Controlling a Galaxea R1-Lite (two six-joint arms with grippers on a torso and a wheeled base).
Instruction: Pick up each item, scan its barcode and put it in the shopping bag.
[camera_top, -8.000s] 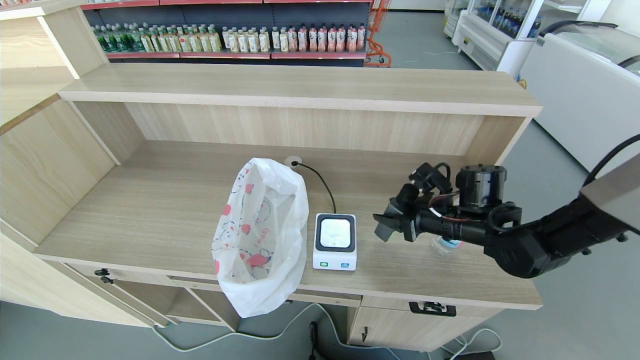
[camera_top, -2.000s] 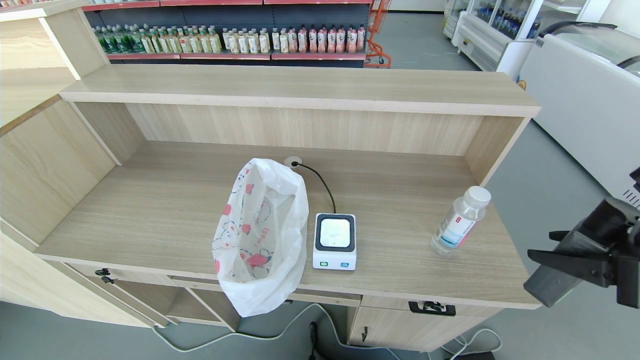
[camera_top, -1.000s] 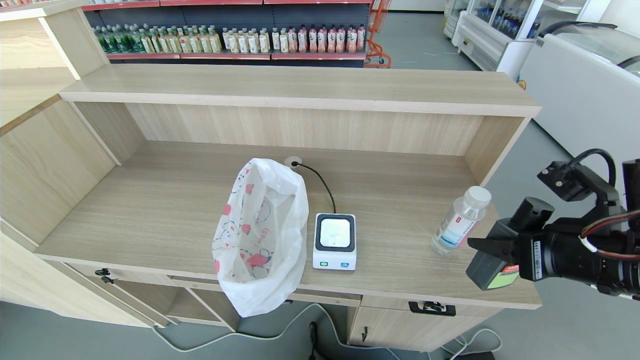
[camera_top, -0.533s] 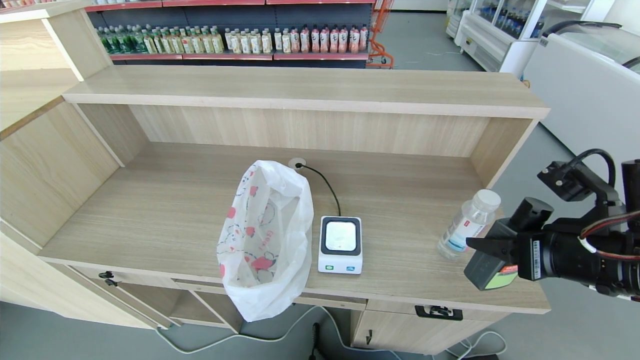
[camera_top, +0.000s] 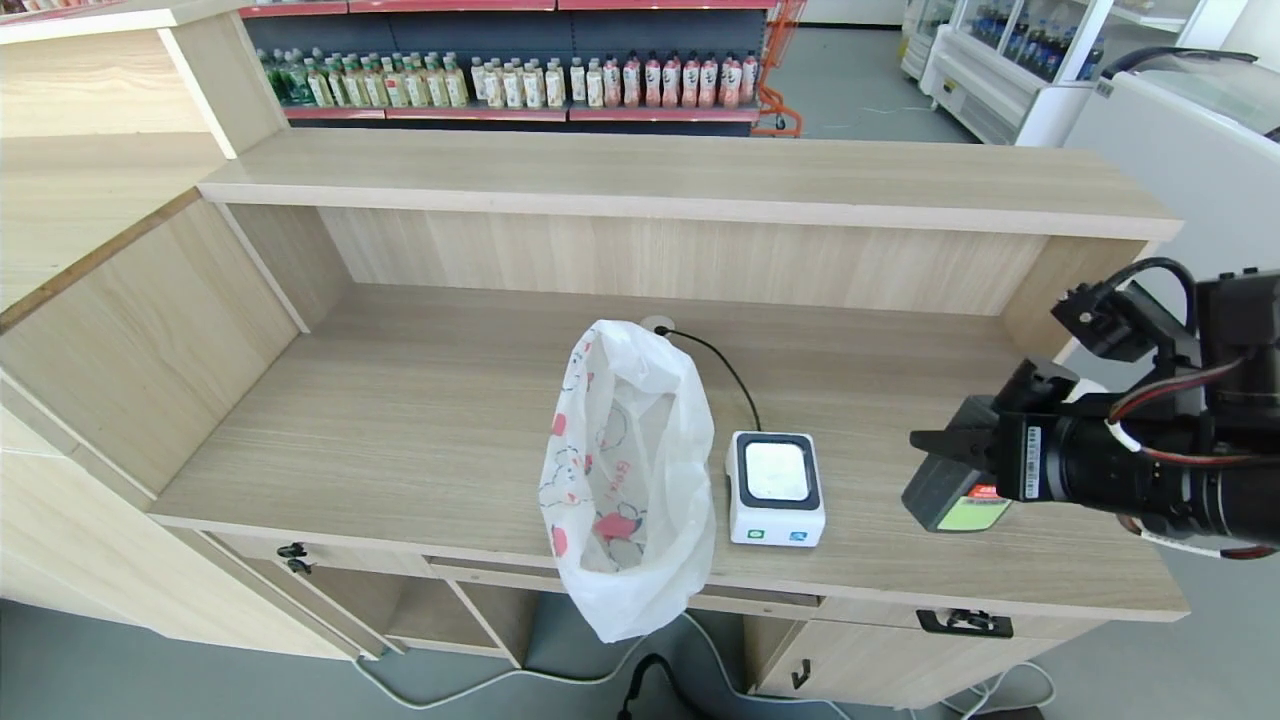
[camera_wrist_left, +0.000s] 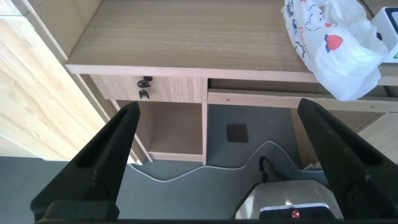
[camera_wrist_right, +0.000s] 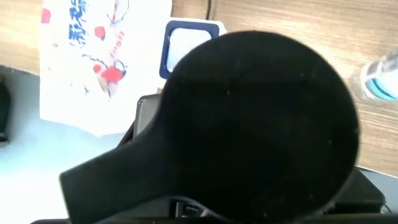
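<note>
1. Shop checkout: light wood worktop w/ raised back ledge, drinks shelf behind.
2. On it: shopping bag, mouth open, sagging over front edge. The scanner is just beside it on robot's right, window up, cable running back.
3. One task item = clear bottle, on worktop well to right of scanner. In head view the right arm is in front of it, so can't tell if upright.
4. right fingers spread, a dark item btwn them, at worktop's right part, pointing toward scanner.
5. left fingers spread wide, empty, held up in front of worktop, higher than its front edge.
6. Step, my read: carrying the held item to the scanner. Bottle not gripped, not scanned, not bagged.
7. Next calls for:
   - keep fingers either side of held item
   - hold firm w/o crushing
   - turn barcode to scanner window, then into bag mouth
8. Vs earlier:
   - Whole head view has shifted: bag + scanner sit further right than 1 s ago. That's a cam move, not theirs.
   - 8 s ago: right arm was out over worktop near scanner.
   - 2 s ago: arm pulled off the right end, bottle upright in plain sight.
   - From 1 s ago: arm back beside bottle. Now it covers it.
</note>
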